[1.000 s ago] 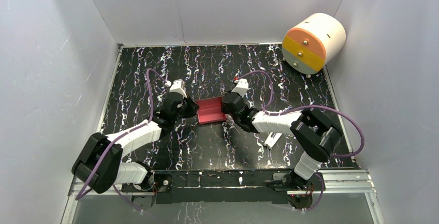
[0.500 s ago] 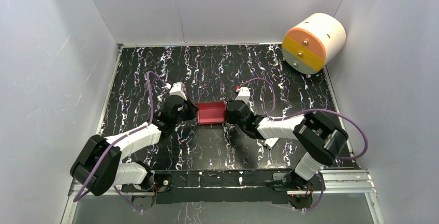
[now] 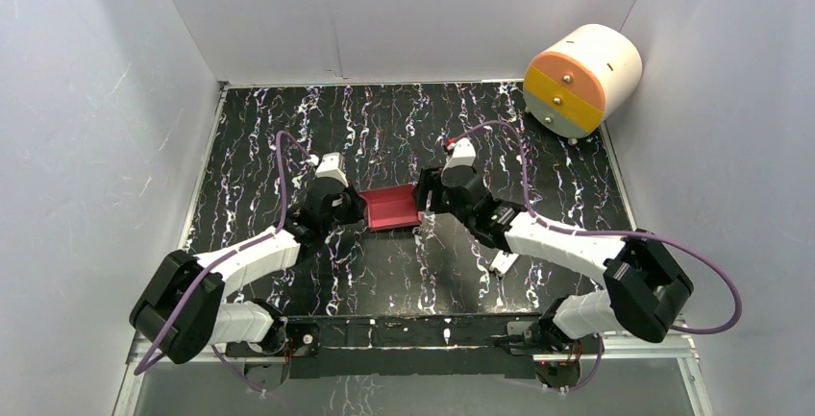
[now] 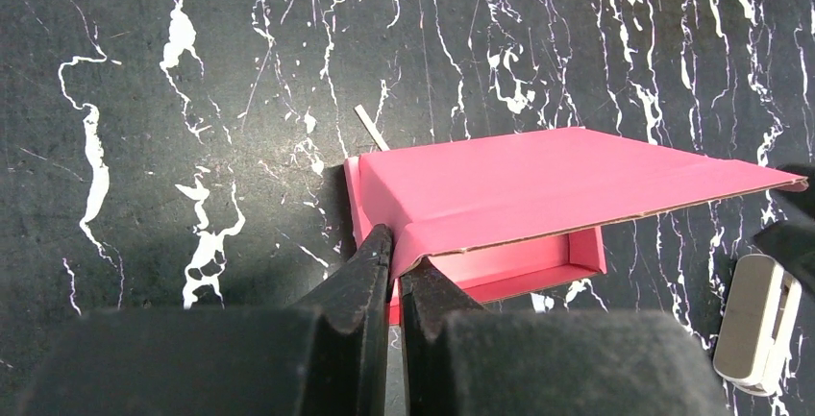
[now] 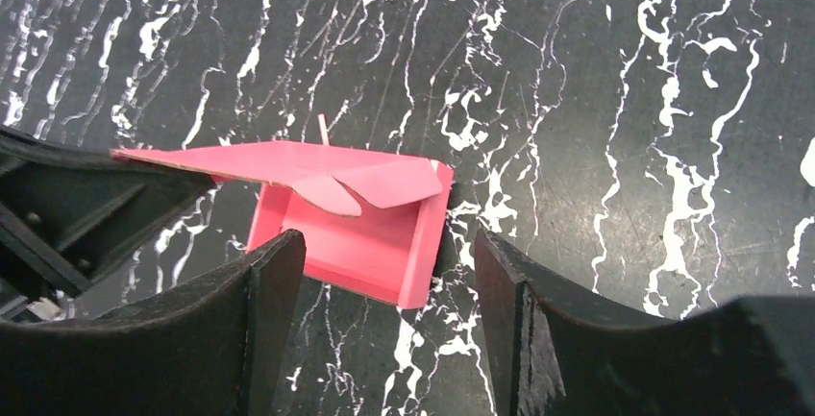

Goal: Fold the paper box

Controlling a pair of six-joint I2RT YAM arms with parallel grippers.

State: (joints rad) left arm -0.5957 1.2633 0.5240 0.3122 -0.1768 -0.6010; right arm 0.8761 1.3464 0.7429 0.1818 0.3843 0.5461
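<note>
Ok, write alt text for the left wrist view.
The left hand pinches an edge of the pink paper box, its lid flap half raised, on a black marbled table. A small white piece lies at right.

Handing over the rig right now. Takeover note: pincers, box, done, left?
Left pincer: shut on the pink-red thin card box, at its lid flap's edge.
Right pincer: open, at the box's other end; contact unclear.
Box: midway on the black marbled table.
Done: tray walls are up.
Left: lid flap hangs tilted above the tray; likely lower and tuck it.
</note>
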